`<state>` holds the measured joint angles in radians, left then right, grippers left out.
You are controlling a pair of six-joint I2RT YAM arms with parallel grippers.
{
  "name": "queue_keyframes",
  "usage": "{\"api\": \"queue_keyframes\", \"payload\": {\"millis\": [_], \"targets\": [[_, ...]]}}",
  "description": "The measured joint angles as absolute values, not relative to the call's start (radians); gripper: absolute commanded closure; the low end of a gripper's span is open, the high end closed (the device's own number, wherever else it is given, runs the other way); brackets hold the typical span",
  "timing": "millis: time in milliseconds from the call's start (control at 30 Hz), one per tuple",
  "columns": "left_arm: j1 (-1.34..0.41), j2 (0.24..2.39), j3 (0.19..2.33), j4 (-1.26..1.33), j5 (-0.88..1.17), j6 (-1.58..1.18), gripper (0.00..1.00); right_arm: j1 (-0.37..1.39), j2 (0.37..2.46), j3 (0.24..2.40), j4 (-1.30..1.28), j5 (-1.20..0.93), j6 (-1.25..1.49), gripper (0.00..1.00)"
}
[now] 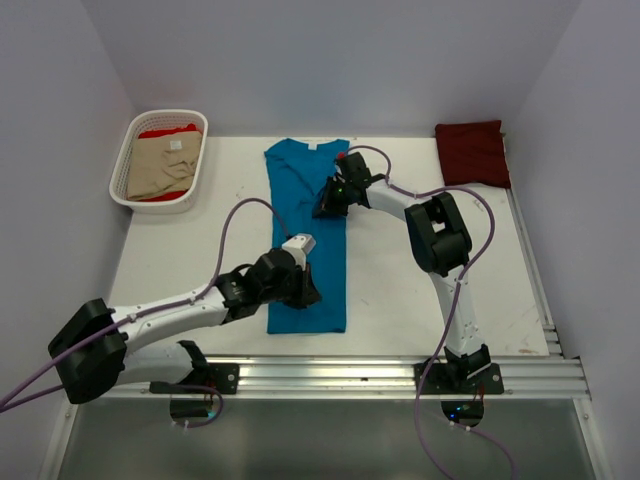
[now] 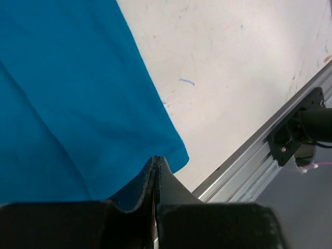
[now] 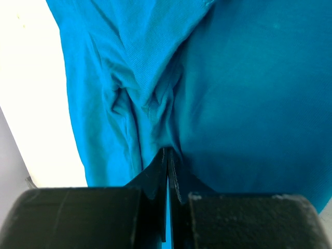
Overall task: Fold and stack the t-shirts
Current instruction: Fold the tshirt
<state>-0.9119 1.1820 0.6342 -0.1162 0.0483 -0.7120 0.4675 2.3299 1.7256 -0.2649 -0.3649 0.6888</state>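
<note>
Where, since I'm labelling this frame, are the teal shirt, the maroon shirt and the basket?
teal shirt (image 1: 298, 175): top external view, upper body cloth.
maroon shirt (image 1: 473, 152): top external view, middle of the folded cloth.
basket (image 1: 150, 205): top external view, near wall.

Even, bright overhead light throughout, soft shadows under the arms, and blurred near-lens pincer bodies in both wrist views.

the teal-blue t-shirt (image 1: 300, 185), dark maroon t-shirt (image 1: 472, 152), beige t-shirt (image 1: 160, 170) and red t-shirt (image 1: 168, 131) are plain; basket (image 1: 155, 205) white.
</note>
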Motion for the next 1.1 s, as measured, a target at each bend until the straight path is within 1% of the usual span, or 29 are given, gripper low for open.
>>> {"api": "queue_keyframes", "payload": {"millis": [167,467,700,733,767,800,833,867,933,1100], "targets": [[-0.912,1.248,0.543,-0.03,0.099,-0.734,1.0,0.465,2.33,1.726,-0.266,-0.365,0.688,1.0],[-0.912,1.273,0.519,-0.032,0.097,-0.771,1.0,0.464,2.324,1.717,-0.259,-0.365,0.688,1.0],[-0.912,1.28,0.427,-0.011,0.084,-0.802,1.0,0.453,2.279,1.678,-0.291,-0.334,0.663,1.0],[-0.912,1.28,0.427,-0.007,0.083,-0.802,1.0,0.45,2.275,1.677,-0.301,-0.331,0.657,0.93],[-0.912,1.282,0.426,-0.002,0.082,-0.802,1.0,0.448,2.269,1.676,-0.308,-0.332,0.653,0.83],[-0.912,1.284,0.426,0.002,0.083,-0.803,1.0,0.446,2.261,1.672,-0.308,-0.334,0.649,0.63],[-0.912,1.288,0.425,0.008,0.085,-0.803,1.0,0.444,2.252,1.668,-0.309,-0.337,0.65,0.54],[-0.912,1.294,0.425,0.018,0.089,-0.805,1.0,0.443,2.243,1.665,-0.309,-0.344,0.64,0.49],[-0.912,1.306,0.425,0.039,0.101,-0.81,1.0,0.442,2.226,1.665,-0.308,-0.361,0.63,0.4],[-0.939,1.311,0.431,0.04,0.101,-0.831,1.0,0.442,2.172,1.674,-0.313,-0.384,0.609,0.39]]}}
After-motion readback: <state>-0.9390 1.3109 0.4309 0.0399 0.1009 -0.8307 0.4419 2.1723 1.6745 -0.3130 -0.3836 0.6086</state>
